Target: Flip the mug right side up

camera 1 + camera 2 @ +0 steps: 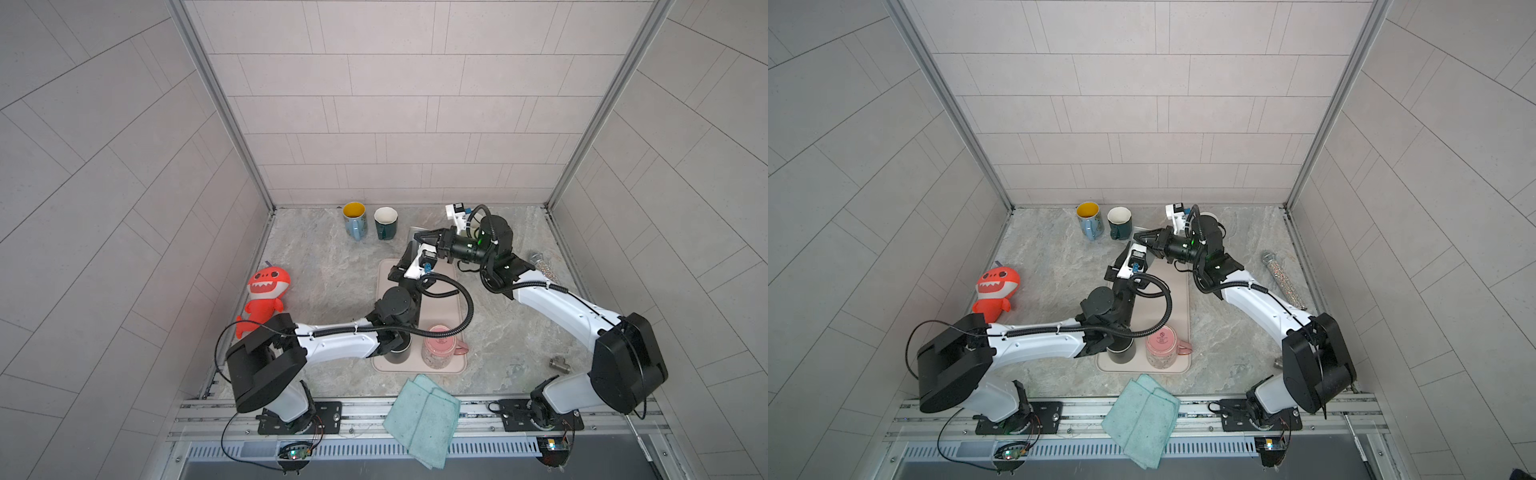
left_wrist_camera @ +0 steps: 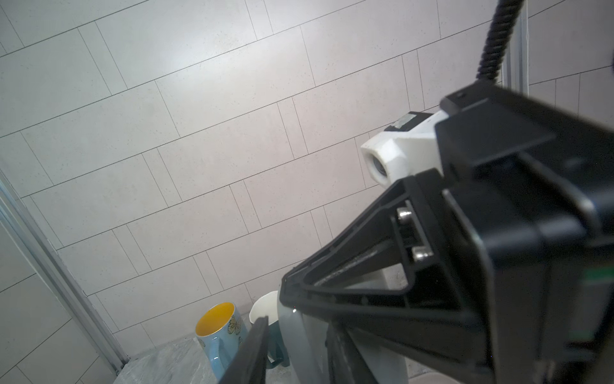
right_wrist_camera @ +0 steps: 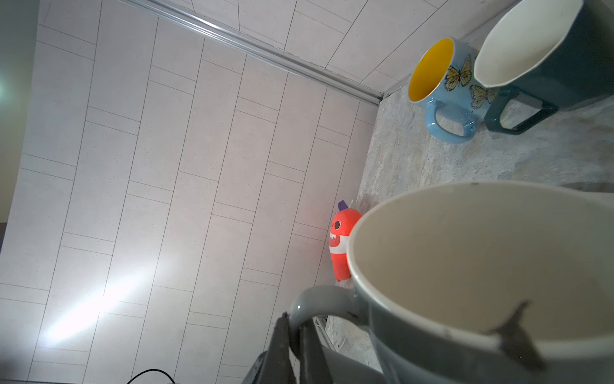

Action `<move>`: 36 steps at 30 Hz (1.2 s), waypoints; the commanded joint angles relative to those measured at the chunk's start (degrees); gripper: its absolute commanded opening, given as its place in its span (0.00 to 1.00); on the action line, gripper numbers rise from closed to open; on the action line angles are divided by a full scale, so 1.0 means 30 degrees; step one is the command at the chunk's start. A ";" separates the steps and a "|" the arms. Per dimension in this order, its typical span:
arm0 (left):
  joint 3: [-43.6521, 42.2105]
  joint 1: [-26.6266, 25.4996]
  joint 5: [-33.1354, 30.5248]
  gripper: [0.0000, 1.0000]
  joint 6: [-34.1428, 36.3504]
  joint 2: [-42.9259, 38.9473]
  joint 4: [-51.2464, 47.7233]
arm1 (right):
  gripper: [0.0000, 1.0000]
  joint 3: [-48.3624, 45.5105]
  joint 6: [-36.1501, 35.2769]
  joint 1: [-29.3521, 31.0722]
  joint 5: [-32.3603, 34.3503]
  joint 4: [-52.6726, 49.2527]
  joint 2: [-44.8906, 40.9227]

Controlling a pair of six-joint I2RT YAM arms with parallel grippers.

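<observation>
The grey mug (image 3: 465, 266), cream inside, hangs above the far end of the pink mat (image 1: 440, 299), with its mouth towards the right wrist camera. My right gripper (image 3: 295, 320) is shut on its handle (image 3: 319, 297). In both top views only a grey patch of the mug (image 1: 413, 232) shows beside the right gripper (image 1: 417, 237). My left gripper (image 2: 295, 329) is open, its jaws either side of the mug's grey wall (image 2: 292, 335). One left finger (image 2: 252, 349) stands clear of that wall. From above, the left gripper (image 1: 409, 249) sits just under the right one.
A blue butterfly mug (image 1: 354, 220) and a teal mug (image 1: 385, 222) stand upright at the back. A pink mug (image 1: 440, 347) lies mouth down beside a black cup (image 1: 399, 351) on the mat. Red plush (image 1: 264, 297), green cloth (image 1: 424, 419), glitter tube (image 1: 544, 268), metal fitting (image 1: 559, 363).
</observation>
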 commanded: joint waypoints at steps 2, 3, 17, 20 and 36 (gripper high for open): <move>0.0553 -0.0228 0.1024 0.34 -0.0058 -0.0954 0.2833 | 0.00 -0.0564 -0.0502 0.0362 -0.0479 -0.1301 0.0369; 0.0511 -0.0207 0.1024 0.34 -0.0054 -0.0964 0.2865 | 0.00 -0.0600 -0.0494 0.0378 -0.0434 -0.1305 0.0364; -0.0714 -0.0264 0.0875 0.34 0.0178 -0.2582 0.1658 | 0.00 -0.0223 -0.1029 0.0297 -0.0349 -0.1891 0.0773; -0.1131 -0.0256 0.0756 0.33 0.0119 -0.3120 0.1263 | 0.00 -0.0086 -0.1109 0.0207 -0.0350 -0.2032 0.0863; -0.1875 -0.0264 -0.0440 0.32 0.1683 -0.4243 0.1881 | 0.00 0.1336 -0.3313 -0.0163 -0.0258 -0.3341 0.2179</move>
